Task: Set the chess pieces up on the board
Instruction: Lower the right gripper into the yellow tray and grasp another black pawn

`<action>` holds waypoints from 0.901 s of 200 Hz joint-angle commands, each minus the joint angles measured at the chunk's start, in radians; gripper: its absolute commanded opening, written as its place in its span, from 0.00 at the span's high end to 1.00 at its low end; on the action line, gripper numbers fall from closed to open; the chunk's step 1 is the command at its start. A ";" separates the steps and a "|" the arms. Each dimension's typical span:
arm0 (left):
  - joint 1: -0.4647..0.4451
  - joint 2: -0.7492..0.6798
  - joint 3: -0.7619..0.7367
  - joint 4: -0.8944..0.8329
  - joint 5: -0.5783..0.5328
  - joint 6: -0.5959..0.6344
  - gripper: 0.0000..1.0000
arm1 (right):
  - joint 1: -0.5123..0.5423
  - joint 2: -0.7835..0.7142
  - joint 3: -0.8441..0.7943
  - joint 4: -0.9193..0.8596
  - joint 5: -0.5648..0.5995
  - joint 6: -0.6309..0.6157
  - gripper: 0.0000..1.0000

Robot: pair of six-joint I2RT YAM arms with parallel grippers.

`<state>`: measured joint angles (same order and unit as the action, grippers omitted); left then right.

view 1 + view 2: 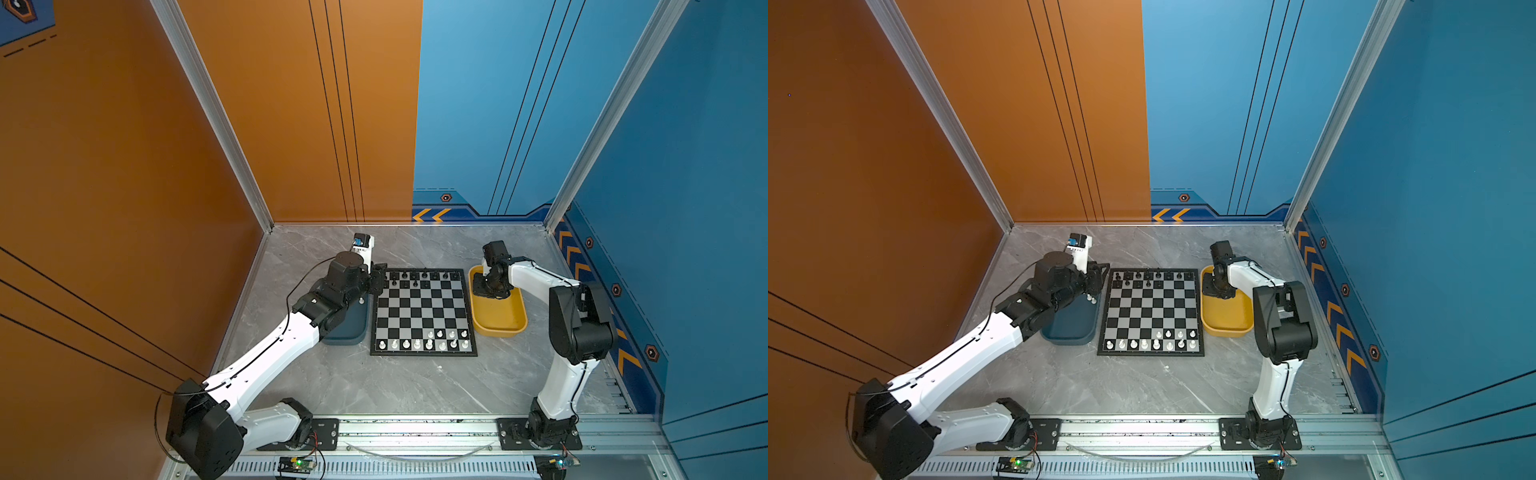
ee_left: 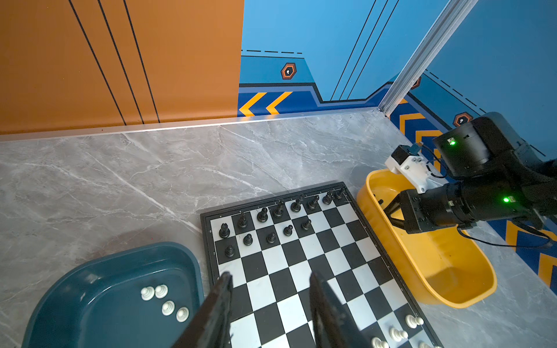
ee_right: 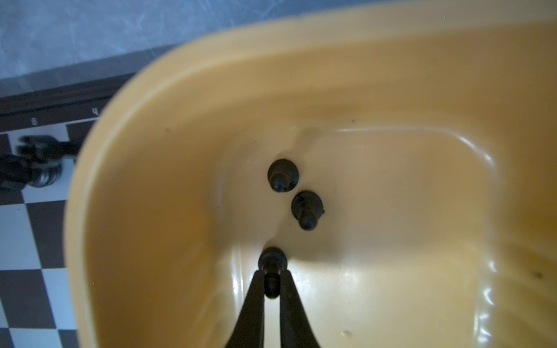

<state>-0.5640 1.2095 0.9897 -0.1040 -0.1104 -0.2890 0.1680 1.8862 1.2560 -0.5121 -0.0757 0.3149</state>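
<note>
The right fingers (image 3: 254, 301) are pinched narrow on the head of a black pawn (image 3: 272, 260) that appears upright in the yellow tray (image 3: 180, 75), with two more pawns (image 3: 283, 174) near it. In a top view the board (image 1: 422, 316) lies at nine o'clock, and its free pawn squares are nearest this arm. The left fingers (image 2: 221, 301) hang half-open and empty over the board's ten o'clock corner.

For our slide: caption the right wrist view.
Right gripper shut on a black pawn in the yellow tray; two more pawns nearby.
</note>
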 commanded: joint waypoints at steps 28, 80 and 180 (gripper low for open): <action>-0.007 -0.006 0.026 -0.017 0.008 0.001 0.57 | 0.012 -0.012 0.029 -0.041 0.043 0.003 0.98; -0.006 -0.009 0.024 -0.017 0.009 0.002 0.57 | 0.061 -0.111 0.052 -0.119 0.146 -0.025 1.00; 0.001 -0.034 0.002 -0.011 0.008 0.007 0.56 | 0.215 -0.170 0.165 -0.191 0.169 -0.040 1.00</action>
<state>-0.5640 1.1957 0.9894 -0.1040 -0.1104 -0.2886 0.3386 1.7054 1.3689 -0.6498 0.0658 0.2951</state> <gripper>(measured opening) 0.435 0.087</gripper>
